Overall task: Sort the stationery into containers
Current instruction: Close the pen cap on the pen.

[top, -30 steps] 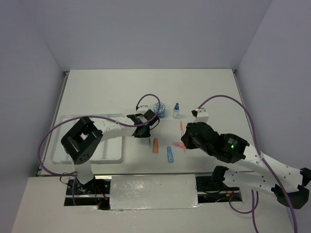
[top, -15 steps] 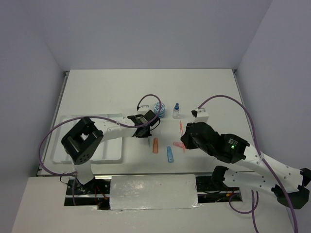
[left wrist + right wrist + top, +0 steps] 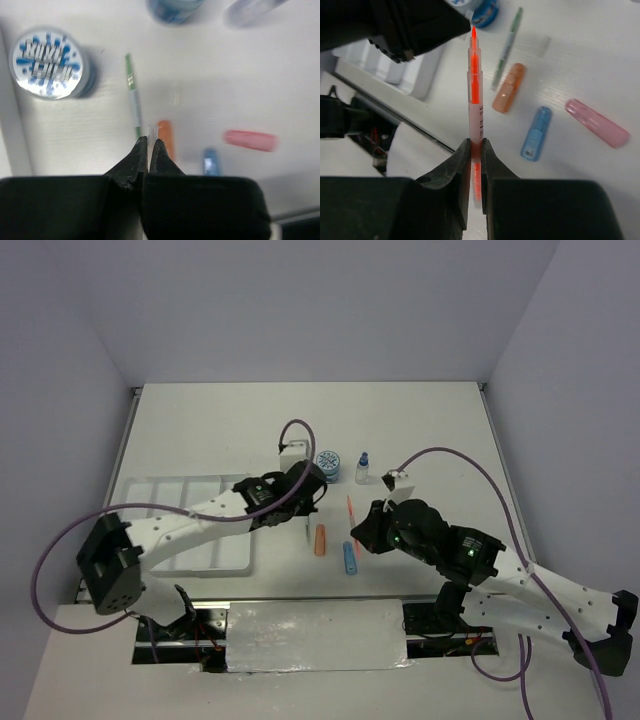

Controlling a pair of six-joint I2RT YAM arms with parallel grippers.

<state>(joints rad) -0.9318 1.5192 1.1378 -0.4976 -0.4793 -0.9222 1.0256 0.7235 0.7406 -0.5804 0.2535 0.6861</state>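
Here, two pots (image 3: 48, 62), two pens (image 3: 475, 100), three markers (image 3: 509, 94)

Orange pen (image 3: 475, 90) — clamped between the fingers of the right gripper (image 3: 475, 145). Green pen (image 3: 132, 95), orange marker (image 3: 166, 140), blue marker (image 3: 211, 161) and pink marker (image 3: 250, 140) lie flat, apart. Patterned pot (image 3: 47, 62), second pot (image 3: 172, 7) and bottle (image 3: 362, 468) stand upright. White divided tray (image 3: 150, 485) — far left.
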